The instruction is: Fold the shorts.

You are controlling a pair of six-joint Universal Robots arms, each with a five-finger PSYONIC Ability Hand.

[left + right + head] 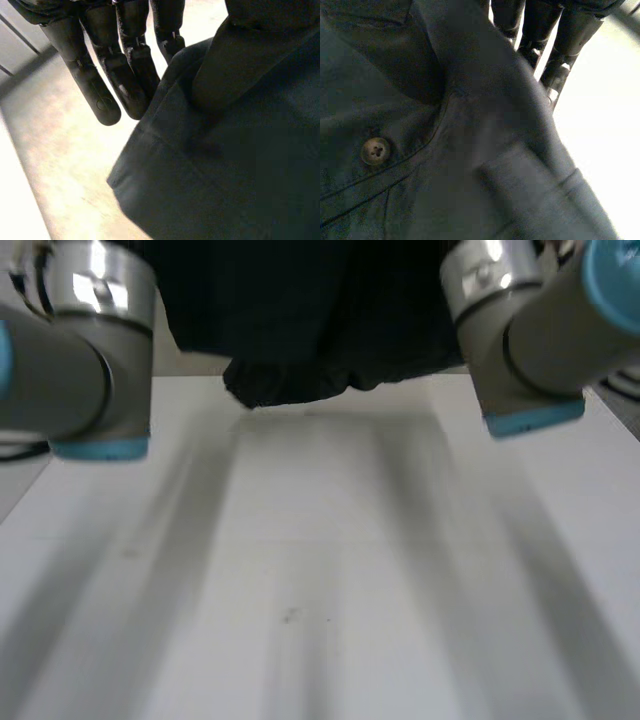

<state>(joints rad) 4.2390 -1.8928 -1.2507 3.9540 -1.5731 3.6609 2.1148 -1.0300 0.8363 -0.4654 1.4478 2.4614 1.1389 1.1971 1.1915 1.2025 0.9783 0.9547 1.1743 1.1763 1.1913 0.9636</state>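
Observation:
The dark shorts (300, 330) hang bunched between my two raised arms at the far side of the white table (320, 580), their lowest fold well above the tabletop. In the left wrist view my left hand (105, 75) points upward with nearly straight fingers pressed against an edge of the shorts (225, 165), and the cloth humps over its thumb side. In the right wrist view my right hand (565, 45) has its fingers against the shorts (445, 150) near the waistband, where a round button (375, 151) and a pocket flap show.
My left arm (80, 350) and right arm (530, 340) stand high at either side of the cloth. White tabletop stretches from below the shorts to the near edge.

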